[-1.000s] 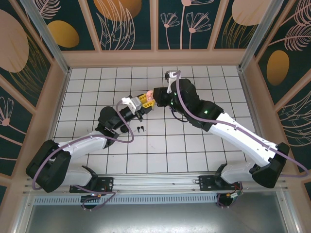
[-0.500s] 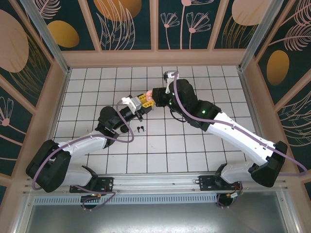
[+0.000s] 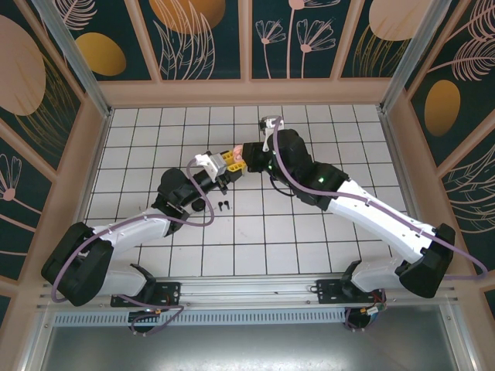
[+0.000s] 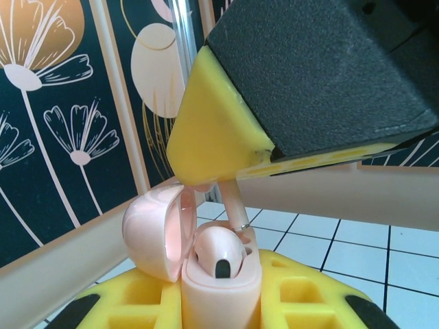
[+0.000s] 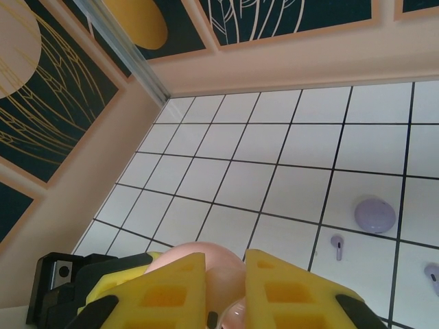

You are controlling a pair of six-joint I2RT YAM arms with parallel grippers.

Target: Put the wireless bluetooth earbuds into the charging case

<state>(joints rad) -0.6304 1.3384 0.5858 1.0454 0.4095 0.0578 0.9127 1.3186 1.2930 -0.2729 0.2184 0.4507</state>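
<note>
The pale pink charging case [image 4: 219, 291] is held upright between my left gripper's [image 4: 219, 301] yellow fingers [image 4: 130, 305], its lid [image 4: 152, 233] swung open to the left. One pale pink earbud [image 4: 218, 252] sits in the case. My right gripper [image 5: 226, 264] is directly above, shut on the second pale pink earbud [image 4: 233, 202], whose stem reaches down to the case's free socket. From above, both grippers meet at the pink case [image 3: 238, 158]: left gripper [image 3: 225, 164], right gripper [image 3: 249, 153]. Two black earbuds [image 3: 223, 205] lie on the tiles near the left arm.
In the right wrist view a round lilac case [image 5: 375, 214] lies on the white grid table [image 5: 302, 144], with a lilac earbud [image 5: 337, 245] beside it and another lilac earbud [image 5: 432, 271] at the frame edge. A beige wall rim [image 5: 288, 65] borders the table.
The right arm has crept slightly left and lower, closing in on the case. The left arm holds nearly still with the case.
</note>
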